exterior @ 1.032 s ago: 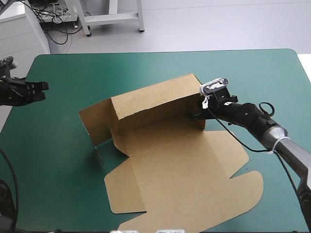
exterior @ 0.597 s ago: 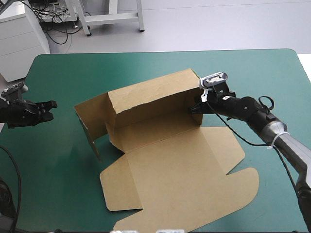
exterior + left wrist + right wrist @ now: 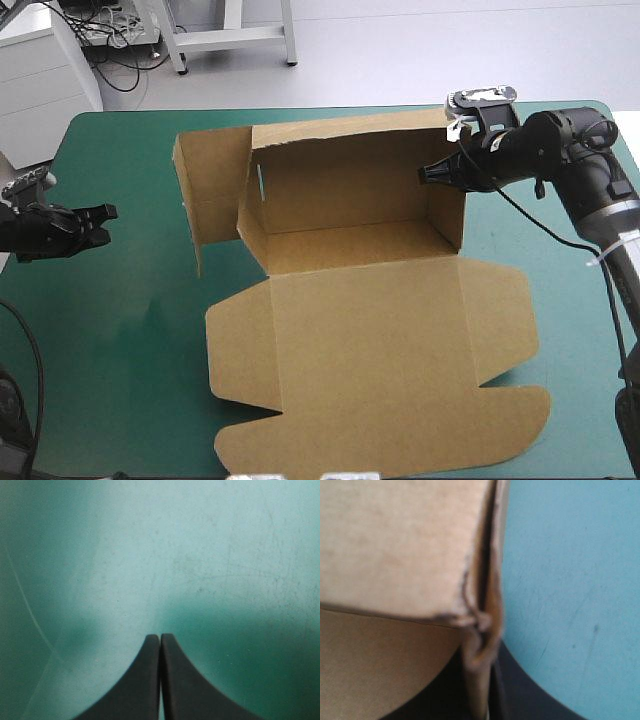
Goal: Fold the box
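Right fingers (image 3: 520,695) pinch the box (image 3: 350,205) end wall; left fingers (image 3: 145,680) closed, empty. You risk that wall slipping out and flopping flat: the grip looks thin.

The left gripper (image 3: 160,637) has its two black fingers (image 3: 137,685) pressed together, meeting in one pointed arch. Ahead of it and on both sides lies only the teal-green cover (image 3: 200,555), marked with faint scratches. A shadow (image 3: 235,650) darkens the cover close around the fingers. A thin pale line (image 3: 30,610) curves across the cover off to one side.
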Available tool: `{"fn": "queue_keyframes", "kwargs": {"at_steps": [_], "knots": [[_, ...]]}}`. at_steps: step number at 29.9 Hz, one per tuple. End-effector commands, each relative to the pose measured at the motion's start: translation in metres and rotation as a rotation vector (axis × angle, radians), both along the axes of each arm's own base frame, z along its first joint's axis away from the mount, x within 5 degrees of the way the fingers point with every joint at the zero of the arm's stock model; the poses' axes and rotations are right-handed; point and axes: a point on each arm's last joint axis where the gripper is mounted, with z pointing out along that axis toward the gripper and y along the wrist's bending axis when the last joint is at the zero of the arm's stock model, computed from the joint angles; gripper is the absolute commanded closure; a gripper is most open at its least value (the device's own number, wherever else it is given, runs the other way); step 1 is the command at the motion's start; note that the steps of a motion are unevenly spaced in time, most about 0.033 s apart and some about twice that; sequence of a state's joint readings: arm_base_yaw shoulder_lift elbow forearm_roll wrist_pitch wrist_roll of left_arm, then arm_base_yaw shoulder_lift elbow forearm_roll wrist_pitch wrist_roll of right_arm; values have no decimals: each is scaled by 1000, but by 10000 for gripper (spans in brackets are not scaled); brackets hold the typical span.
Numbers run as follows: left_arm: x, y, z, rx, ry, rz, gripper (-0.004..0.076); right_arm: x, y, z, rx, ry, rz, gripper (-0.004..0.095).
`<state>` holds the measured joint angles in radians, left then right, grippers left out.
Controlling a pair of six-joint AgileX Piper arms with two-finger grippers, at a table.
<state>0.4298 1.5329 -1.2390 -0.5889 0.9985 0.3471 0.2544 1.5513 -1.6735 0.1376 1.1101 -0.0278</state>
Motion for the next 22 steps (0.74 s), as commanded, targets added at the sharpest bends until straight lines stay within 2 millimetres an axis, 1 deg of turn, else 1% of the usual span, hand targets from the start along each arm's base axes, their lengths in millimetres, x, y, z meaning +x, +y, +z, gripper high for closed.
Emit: {"fn": "queue_keyframes", "kwargs": {"at_steps": [1, 8, 13, 15, 19, 22], "knots": [[-3, -2, 23, -8, -97, 26, 756, -20, -5, 16, 18, 61, -11, 921], [-3, -3, 23, -18, -98, 27, 756, -14, 3, -12, 66, 190, 1, 920], [-2, -4, 24, -32, -105, 30, 756, -14, 5, -44, 70, 312, -39, 920], [-2, -3, 24, -30, -108, 32, 756, -14, 3, -56, 43, 347, -46, 920], [-1, -4, 25, -40, -121, 40, 756, -5, 1, -70, -15, 371, -57, 920], [-1, -4, 25, -41, -124, 42, 756, 5, 2, -77, -42, 382, -60, 920]]}}
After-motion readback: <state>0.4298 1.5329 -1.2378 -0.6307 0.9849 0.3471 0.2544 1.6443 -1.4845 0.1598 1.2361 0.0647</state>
